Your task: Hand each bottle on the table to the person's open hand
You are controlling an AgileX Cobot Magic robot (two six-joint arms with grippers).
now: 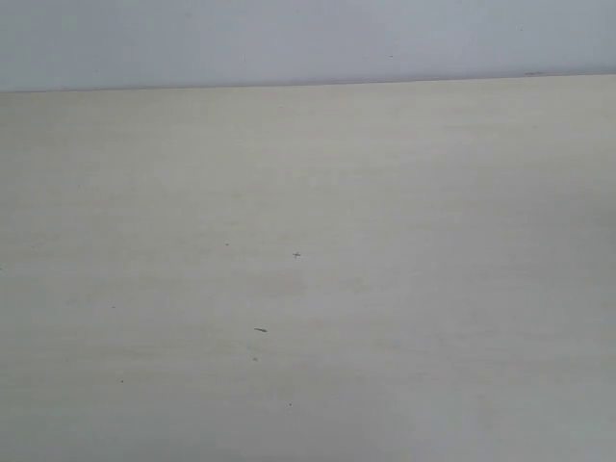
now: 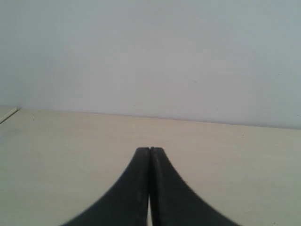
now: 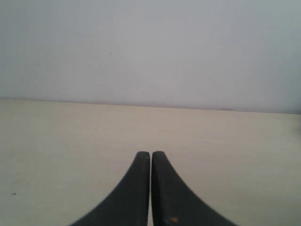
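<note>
The table is a wide pale beige wood-grain surface with a few tiny dark specks. No bottle shows in any view, and the person's open hand is out of view too. My left gripper is shut, its black fingers pressed together above the table with nothing between them. My right gripper is shut as well, over the table, holding nothing. Neither gripper appears in the exterior view.
A plain pale grey wall rises behind the table's far edge. In the left wrist view a corner of the table shows at the far side.
</note>
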